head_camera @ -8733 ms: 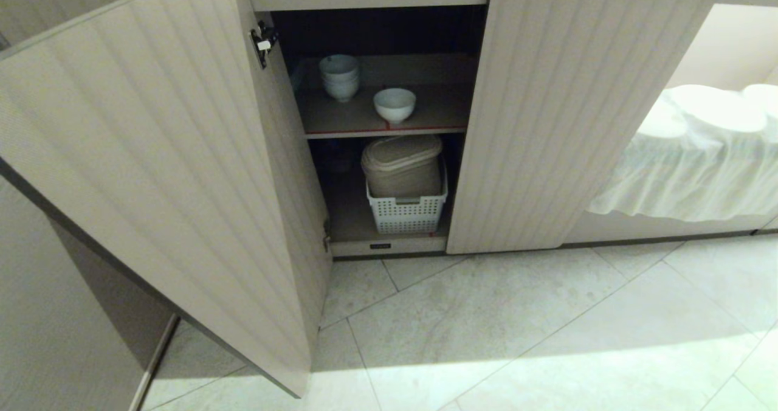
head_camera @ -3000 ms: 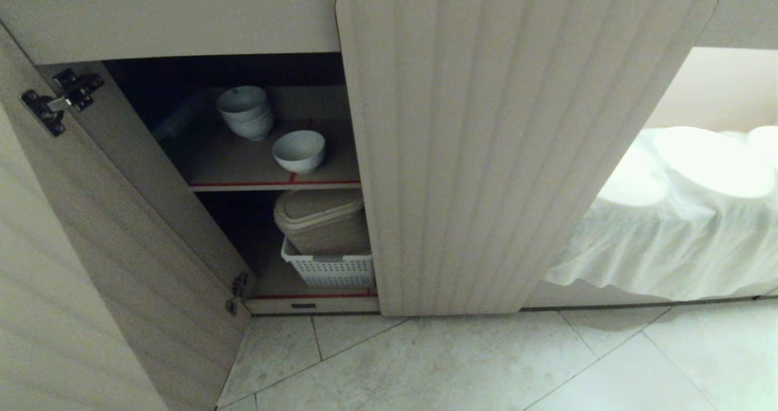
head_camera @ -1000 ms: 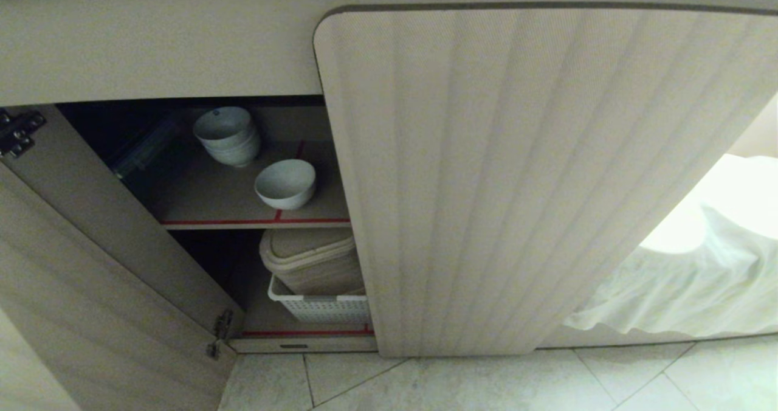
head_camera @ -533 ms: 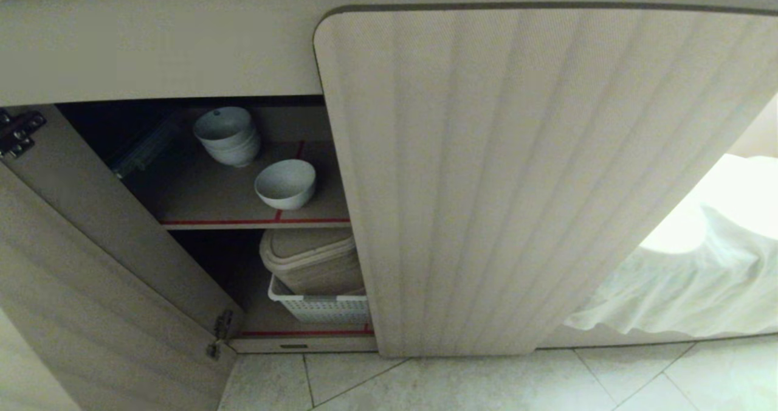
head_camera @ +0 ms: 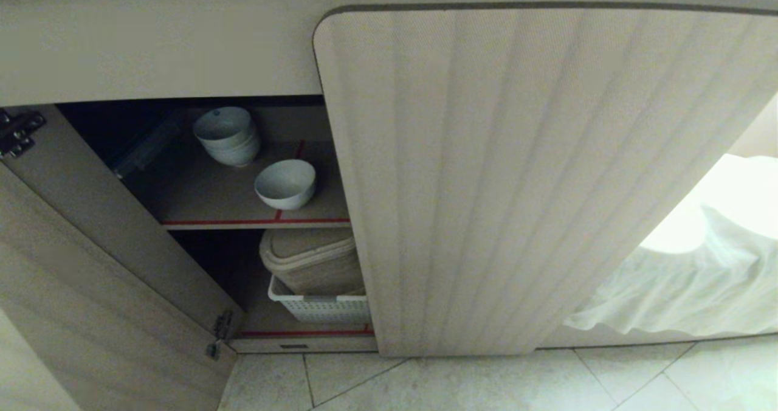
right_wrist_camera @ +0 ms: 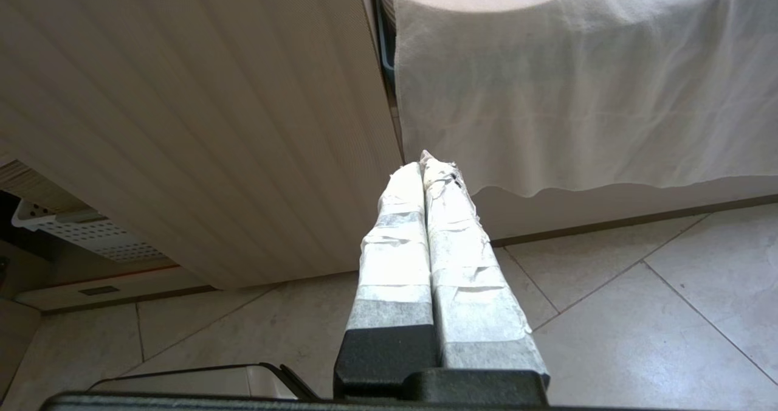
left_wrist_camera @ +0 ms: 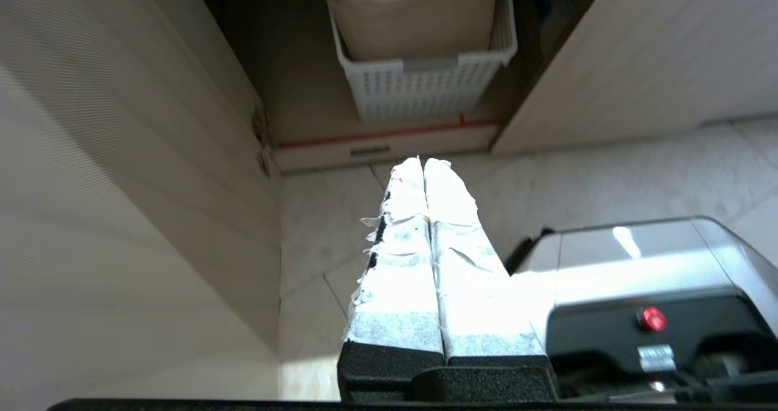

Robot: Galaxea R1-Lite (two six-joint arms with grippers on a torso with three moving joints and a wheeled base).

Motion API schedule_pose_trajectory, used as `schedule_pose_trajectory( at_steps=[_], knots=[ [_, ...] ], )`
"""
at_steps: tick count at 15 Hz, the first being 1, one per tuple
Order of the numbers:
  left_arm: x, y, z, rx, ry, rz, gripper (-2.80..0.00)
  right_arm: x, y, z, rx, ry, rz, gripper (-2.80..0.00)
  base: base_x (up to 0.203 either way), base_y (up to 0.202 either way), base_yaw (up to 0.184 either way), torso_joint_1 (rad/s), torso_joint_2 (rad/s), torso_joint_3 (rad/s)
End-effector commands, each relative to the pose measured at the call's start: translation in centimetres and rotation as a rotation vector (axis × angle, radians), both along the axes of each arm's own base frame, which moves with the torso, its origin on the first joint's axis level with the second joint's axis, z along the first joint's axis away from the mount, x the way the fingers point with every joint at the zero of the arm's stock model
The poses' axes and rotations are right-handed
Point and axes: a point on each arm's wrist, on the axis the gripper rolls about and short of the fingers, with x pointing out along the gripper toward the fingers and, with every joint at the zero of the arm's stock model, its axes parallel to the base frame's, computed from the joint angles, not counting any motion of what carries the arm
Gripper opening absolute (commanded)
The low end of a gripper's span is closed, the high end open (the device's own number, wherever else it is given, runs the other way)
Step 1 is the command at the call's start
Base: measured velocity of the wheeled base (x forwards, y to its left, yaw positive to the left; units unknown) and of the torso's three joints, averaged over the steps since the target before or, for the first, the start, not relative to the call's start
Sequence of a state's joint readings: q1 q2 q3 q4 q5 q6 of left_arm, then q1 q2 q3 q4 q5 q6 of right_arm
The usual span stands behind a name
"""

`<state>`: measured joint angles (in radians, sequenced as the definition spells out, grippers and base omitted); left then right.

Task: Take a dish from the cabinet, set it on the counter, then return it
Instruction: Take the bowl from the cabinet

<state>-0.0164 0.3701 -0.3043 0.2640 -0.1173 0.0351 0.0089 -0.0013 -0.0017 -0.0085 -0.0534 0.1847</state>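
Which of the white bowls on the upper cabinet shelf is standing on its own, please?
The single bowl near the shelf's red-edged front. The other bowls are nested in a stack further back and to the left.

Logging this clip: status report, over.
Left gripper shut, low before cabinet; right gripper shut, parked. Dish untouched on upper shelf. Nothing blocking it.
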Motion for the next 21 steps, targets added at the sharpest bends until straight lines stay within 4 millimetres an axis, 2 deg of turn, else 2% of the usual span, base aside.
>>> schedule_pose_trajectory(
  at_steps=[1,8,14,21],
  knots=[
    [2.4,-0.1,0.8,0.001,0.134,-0.012,-2.80,0.0,0.0,0.0,0.001,0.001,0.000,-2.80,0.000,0.000,0.000,0.000,0.00,0.000],
    [8.4,-0.5,2.0,-0.077,0.384,-0.087,-2.80,0.0,0.0,0.0,0.001,0.001,0.000,-2.80,0.000,0.000,0.000,0.000,0.00,0.000],
    [14.5,-0.6,1.6,-0.119,0.380,-0.045,-2.80,0.0,0.0,0.0,0.001,0.001,0.000,-2.80,0.000,0.000,0.000,0.000,0.00,0.000],
    [18.1,-1.5,1.0,-0.219,0.351,0.079,-2.80,0.0,0.0,0.0,0.001,0.001,0.000,-2.80,0.000,0.000,0.000,0.000,0.00,0.000]
  ],
)
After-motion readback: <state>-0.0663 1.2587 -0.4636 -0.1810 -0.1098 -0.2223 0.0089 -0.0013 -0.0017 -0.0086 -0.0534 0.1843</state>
